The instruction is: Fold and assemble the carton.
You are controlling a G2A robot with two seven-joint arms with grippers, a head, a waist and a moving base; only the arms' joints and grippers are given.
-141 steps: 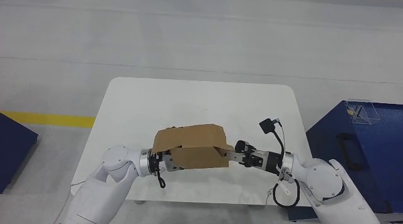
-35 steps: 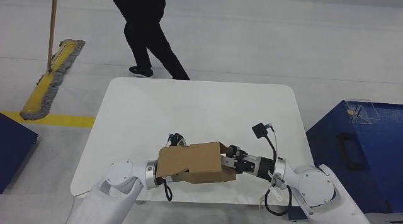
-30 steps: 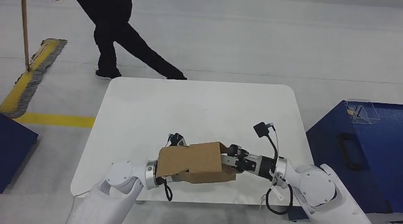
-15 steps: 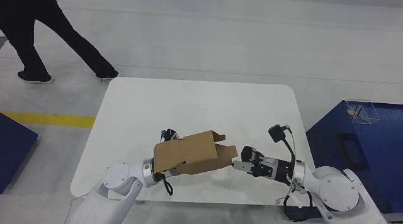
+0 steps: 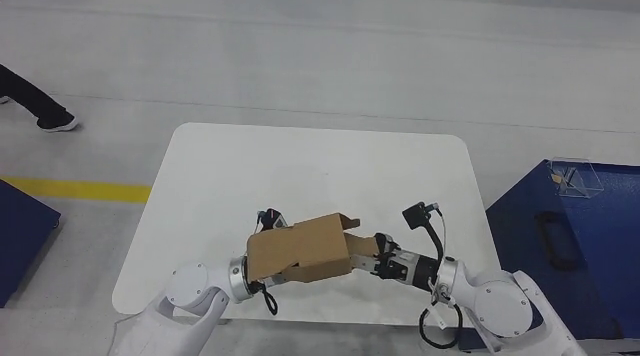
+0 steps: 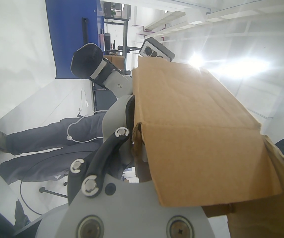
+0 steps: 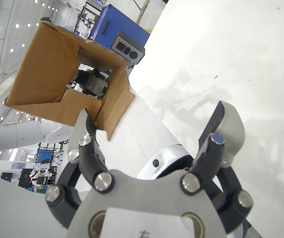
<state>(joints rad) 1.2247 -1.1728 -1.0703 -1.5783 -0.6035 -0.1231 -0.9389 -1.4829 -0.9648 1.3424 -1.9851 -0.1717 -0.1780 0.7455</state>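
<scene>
The brown carton hangs tilted above the front of the white table, its open end with loose flaps turned to the right. My left gripper is shut on the carton's left end; one grey finger presses the carton wall and the other is hidden behind the cardboard. My right gripper is open right beside the flaps. In the right wrist view the right gripper holds nothing, and one fingertip lies at the edge of the carton's lower flap.
A blue cabinet stands right of the table and another at the left edge. The table's back half is bare. Both arms work close to the table's front edge.
Earlier the carton's right end tilted upward. My right gripper drew back to the right and has come in again to the flaps. The left gripper kept its hold.
</scene>
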